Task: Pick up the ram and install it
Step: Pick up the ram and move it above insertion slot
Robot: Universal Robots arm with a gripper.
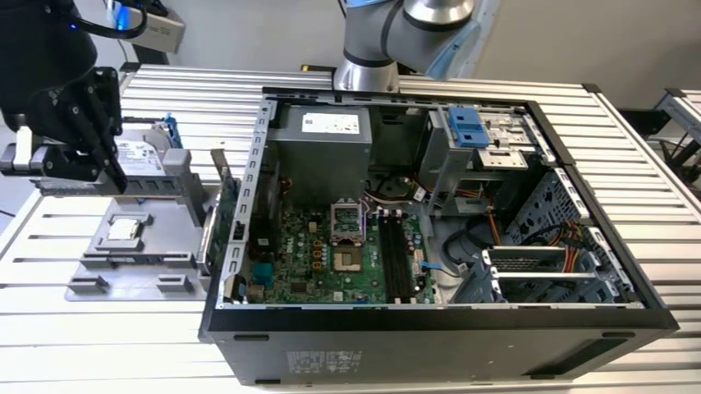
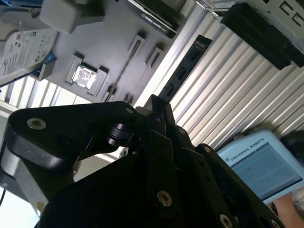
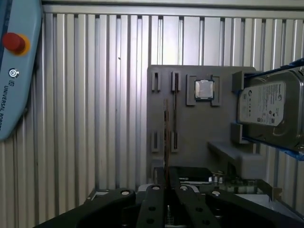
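In the exterior view my black gripper hangs at the exterior view's left, above the grey holder tray, shut on the ram. There the ram is a thin strip lying level under the fingers. The first wrist view has the ram edge-on, a narrow dark stick reaching out from the closed fingertips of the gripper over the tray. The motherboard's long black slots lie inside the open computer case, well to the exterior view's right of the gripper.
The tray also carries a square processor chip and a silver hard drive in a blue frame. A green expansion card stands upright between tray and case. A teach pendant lies on the slatted table.
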